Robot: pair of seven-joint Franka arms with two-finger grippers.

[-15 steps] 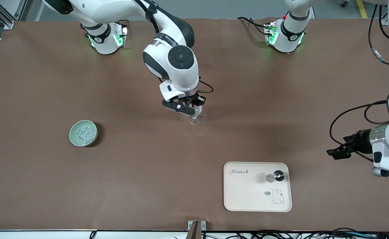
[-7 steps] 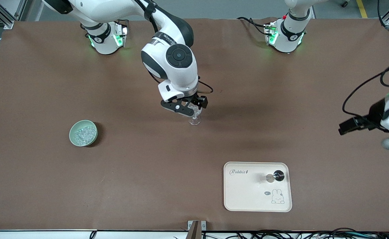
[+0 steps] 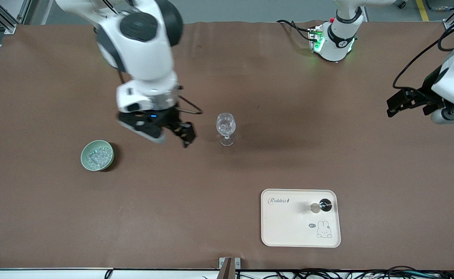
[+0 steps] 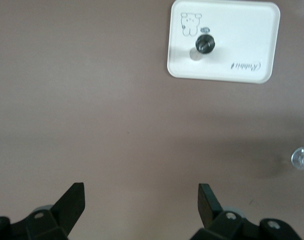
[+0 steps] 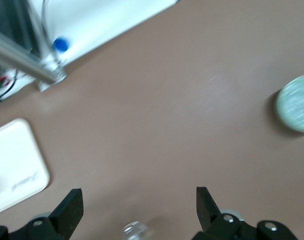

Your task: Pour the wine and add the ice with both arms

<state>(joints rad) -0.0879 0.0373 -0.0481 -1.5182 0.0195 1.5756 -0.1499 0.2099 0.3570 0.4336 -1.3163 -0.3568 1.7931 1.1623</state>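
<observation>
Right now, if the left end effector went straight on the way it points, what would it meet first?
Probably only the bare brown table. The left end effector, open, faces it; the tray and glass lie off its line.

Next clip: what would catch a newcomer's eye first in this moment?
The big white right arm, its open right gripper hanging over the table between the pale green bowl of ice and the clear stemmed glass standing alone mid-table. Next, the cream rabbit tray nearest the front camera, and the open left gripper waiting over the left arm's end of the table.
</observation>
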